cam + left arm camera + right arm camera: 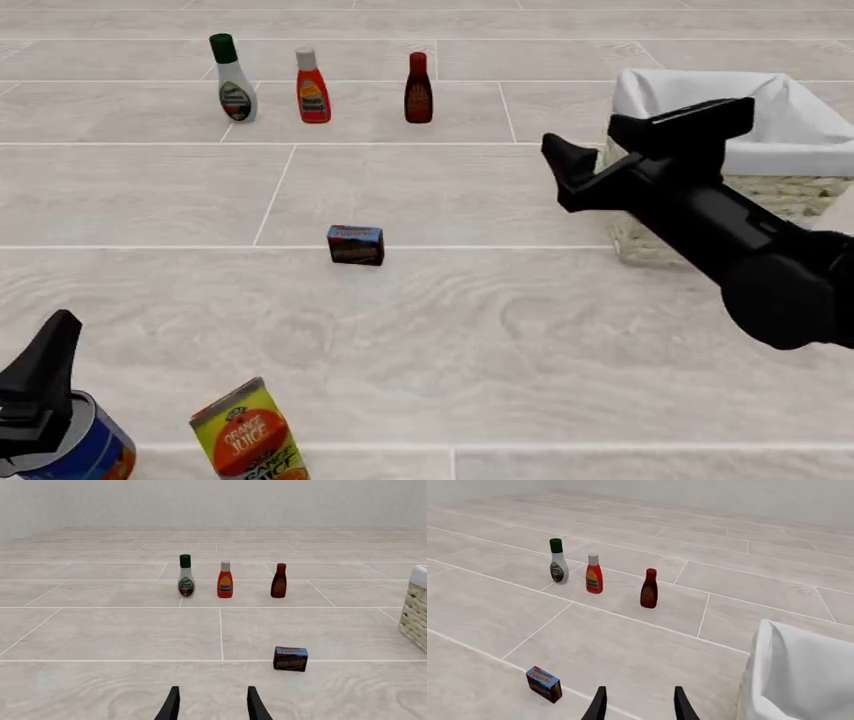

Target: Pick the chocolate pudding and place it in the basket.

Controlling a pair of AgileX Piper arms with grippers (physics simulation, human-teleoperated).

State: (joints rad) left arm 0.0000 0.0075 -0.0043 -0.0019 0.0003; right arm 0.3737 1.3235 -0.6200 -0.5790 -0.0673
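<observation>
Both grippers stand open and empty: the right gripper (640, 705) hangs above the table near the basket (787, 190), the left gripper (213, 706) low at the near left. The chocolate pudding (356, 244) sits alone mid-table, untouched. Three bottles (312, 87) line the far side; an orange juice carton (248, 432) stands near the left arm.

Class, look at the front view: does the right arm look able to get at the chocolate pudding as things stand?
Probably yes. The chocolate pudding stands alone on bare surface, apart from the basket and the three bottles behind. The right hand hangs open above the table, basket-side of the box, with nothing between them.
</observation>
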